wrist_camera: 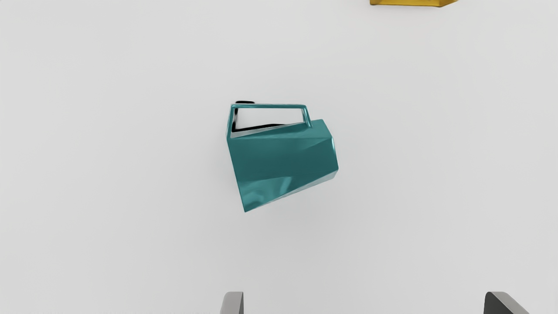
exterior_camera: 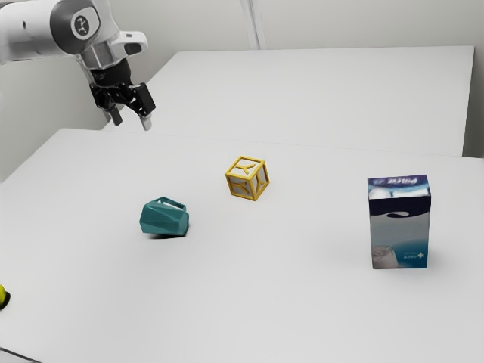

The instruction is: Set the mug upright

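1. The white table [exterior_camera: 265, 302] is carrying everything; its smooth-looking top may be letting a nudged mug slide.
2. The gripper [exterior_camera: 131, 121] is hanging raised at the exterior view's left, its fingers spreading wide and holding nothing.
3. The box [exterior_camera: 400, 223] is standing at the exterior view's right, well clear of likely trouble.
4. The teal mug [exterior_camera: 164, 219] is lying on its side, near-left of the cube; its slanting faces could be twisting out of an off-centre grip, and an early release could be tipping it back.
5. The yellow-edged cube [exterior_camera: 247, 178] is sitting far-right of the mug, risking a knock during a wide swing.
6. The handle [wrist_camera: 269, 106] is jutting out, possibly snagging a descending finger.
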You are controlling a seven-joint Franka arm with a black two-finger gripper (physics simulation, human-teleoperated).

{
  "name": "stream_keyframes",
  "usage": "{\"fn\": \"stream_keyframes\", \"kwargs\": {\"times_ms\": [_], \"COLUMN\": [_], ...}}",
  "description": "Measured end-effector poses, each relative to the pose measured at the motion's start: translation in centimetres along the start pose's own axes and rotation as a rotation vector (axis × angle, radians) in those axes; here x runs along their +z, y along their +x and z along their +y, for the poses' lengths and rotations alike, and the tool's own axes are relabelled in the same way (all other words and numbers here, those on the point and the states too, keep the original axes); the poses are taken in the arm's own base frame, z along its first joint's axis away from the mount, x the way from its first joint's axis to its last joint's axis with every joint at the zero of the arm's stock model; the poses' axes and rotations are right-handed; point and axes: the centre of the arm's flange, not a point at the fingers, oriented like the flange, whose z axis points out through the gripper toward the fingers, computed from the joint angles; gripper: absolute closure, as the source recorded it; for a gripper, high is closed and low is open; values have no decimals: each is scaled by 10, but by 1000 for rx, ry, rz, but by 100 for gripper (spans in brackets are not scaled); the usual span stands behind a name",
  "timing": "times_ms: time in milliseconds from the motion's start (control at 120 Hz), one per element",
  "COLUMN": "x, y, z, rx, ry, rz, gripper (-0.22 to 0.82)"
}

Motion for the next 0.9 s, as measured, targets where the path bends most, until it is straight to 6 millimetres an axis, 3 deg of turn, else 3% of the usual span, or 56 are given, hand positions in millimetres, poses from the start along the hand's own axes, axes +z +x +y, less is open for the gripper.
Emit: {"fn": "stream_keyframes", "kwargs": {"times_ms": [525, 583, 742, 900], "x": [4, 11, 23, 46], "y": [-2, -6, -27, -26], "z": [-11, -25, -91, -114], "rx": [-32, -55, -137, -118], "ry": [-32, -93, -247, -359], "rz": [-3, -5, 23, 36], "gripper": [0, 0, 0, 0]}}
